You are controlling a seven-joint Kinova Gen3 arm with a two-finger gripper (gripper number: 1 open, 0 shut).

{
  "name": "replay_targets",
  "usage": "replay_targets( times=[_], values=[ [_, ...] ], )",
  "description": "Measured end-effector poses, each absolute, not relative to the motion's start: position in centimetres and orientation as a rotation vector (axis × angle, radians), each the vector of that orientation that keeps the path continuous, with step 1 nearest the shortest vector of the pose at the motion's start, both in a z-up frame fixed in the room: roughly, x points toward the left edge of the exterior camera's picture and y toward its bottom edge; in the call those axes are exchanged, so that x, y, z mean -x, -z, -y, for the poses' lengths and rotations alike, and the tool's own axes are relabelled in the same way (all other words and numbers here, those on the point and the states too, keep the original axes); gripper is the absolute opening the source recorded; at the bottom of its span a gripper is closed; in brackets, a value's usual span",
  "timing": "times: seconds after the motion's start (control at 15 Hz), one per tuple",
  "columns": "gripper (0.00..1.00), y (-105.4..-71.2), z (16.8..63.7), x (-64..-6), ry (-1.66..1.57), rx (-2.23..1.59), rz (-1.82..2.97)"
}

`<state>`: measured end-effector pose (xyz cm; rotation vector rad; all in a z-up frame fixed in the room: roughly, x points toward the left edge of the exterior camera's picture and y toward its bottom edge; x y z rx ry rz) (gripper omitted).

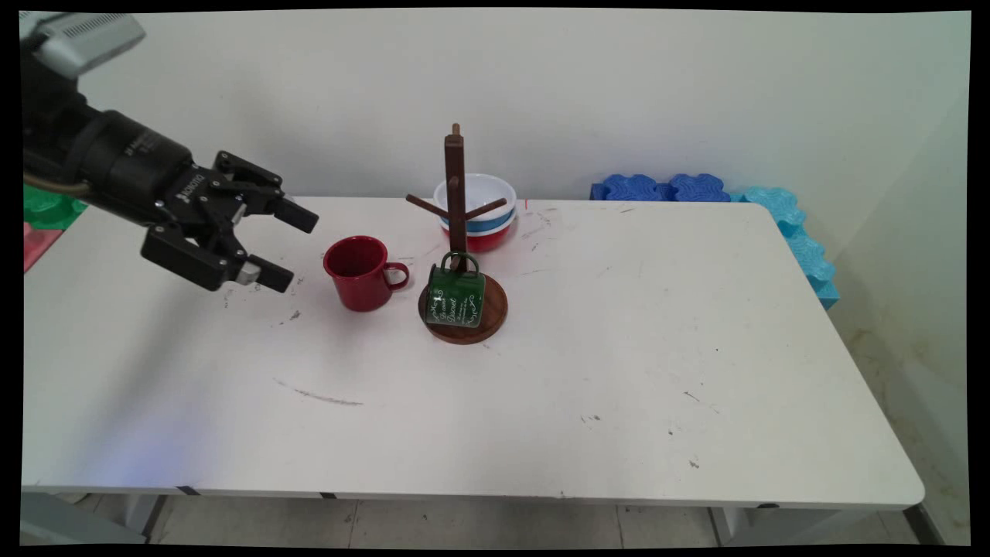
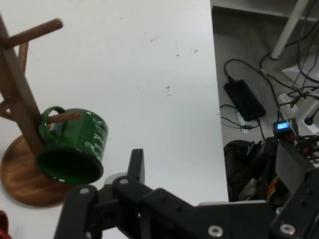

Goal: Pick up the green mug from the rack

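Now the black two-finger hand [image 1: 280, 246] hovers wide open, holding nothing, just left of the glossy red enamel mug [image 1: 358, 272] upright on the white worktop [image 1: 619, 371] — likely rigid, light, slick; rim or handle looks the surest hold.

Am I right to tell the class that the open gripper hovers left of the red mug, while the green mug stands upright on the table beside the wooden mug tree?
Not quite. The green mug hangs by its handle from a low peg of the wooden mug tree, tilted over the base, as both the main and hand views show. The open gripper does hover left of the red mug.
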<state>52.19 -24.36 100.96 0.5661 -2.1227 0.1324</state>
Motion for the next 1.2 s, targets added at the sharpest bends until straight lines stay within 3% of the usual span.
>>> replay_targets(
  times=[1.2],
  values=[
    [1.00,-93.0,28.7,-51.7,-0.076,-0.699,2.093]
  ],
)
